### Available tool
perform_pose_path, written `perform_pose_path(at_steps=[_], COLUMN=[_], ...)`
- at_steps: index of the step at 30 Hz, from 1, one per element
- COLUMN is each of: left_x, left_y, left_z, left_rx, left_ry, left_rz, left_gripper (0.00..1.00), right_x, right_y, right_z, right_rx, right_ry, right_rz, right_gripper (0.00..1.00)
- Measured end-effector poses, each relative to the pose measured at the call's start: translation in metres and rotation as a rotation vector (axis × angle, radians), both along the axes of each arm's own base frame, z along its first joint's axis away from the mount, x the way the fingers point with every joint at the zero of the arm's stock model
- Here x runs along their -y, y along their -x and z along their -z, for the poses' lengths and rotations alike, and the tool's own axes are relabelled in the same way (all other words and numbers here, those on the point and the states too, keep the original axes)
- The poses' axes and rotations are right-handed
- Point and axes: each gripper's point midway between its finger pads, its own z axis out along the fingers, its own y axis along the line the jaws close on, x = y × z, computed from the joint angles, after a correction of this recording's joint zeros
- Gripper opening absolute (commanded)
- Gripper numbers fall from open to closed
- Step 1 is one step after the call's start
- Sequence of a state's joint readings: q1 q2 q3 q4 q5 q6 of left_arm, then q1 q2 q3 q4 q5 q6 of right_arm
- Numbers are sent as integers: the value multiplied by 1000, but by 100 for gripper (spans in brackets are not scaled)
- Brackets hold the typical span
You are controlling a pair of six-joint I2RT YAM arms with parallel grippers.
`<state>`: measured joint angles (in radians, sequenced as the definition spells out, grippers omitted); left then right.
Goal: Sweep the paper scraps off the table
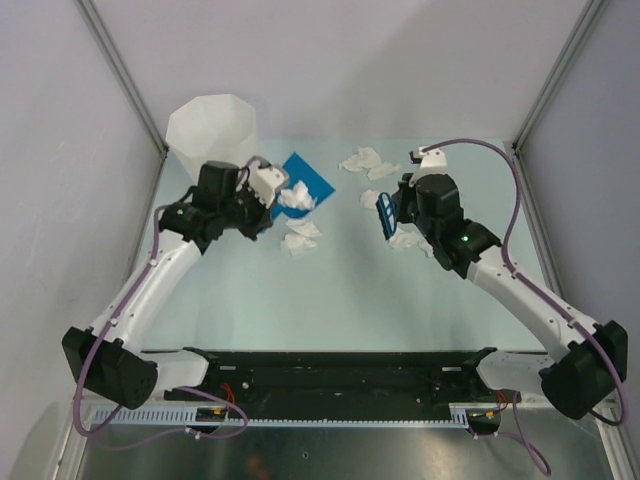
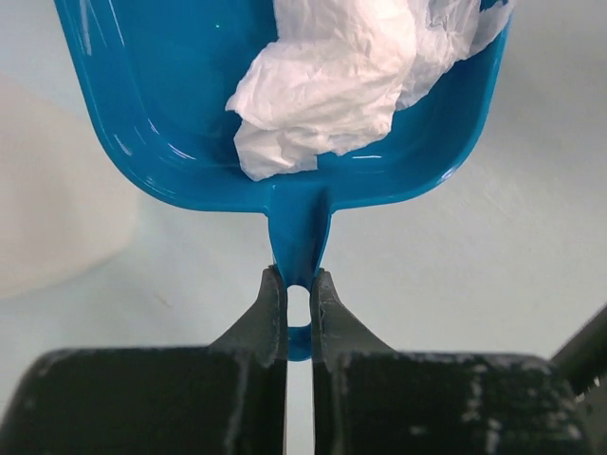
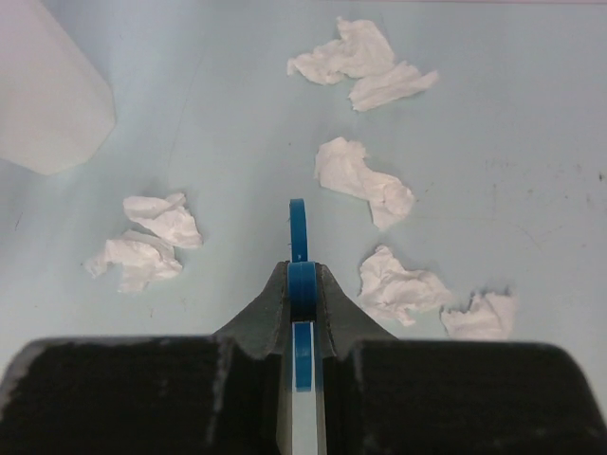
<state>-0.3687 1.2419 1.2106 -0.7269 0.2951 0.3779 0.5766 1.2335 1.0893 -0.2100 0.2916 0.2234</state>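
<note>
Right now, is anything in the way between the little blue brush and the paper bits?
No, nothing visible. Only bare table lies between the blue brush and the nearest paper scraps. The white bin stands well off to the left.

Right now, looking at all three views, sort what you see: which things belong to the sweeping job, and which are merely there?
Job: paper scraps, table, blue dustpan in the left gripper, blue brush in the right gripper, white bin (likely the dump).
Merely there: purple cables, black rail, grey walls.
</note>
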Motion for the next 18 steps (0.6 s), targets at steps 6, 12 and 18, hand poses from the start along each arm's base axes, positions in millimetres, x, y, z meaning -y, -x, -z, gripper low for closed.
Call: perform_pose_path(at_steps=[6,12,18], left_x=[-6,-31,-98], left_y=[-36,-70,-128], left_z=[-67,-133,-188], left_rx=[140,270,433], left_ry=[31,67,-57], left_rz=[-87,-194,-446], left_gripper=[0,0,0], right_x=[18,25,26], right_y=[14,22,27], right_z=[0,18,35], right_rx=[6,-38,-74], right_ry=[2,26,41], right_rz=[28,34,26], right_gripper=[0,0,0])
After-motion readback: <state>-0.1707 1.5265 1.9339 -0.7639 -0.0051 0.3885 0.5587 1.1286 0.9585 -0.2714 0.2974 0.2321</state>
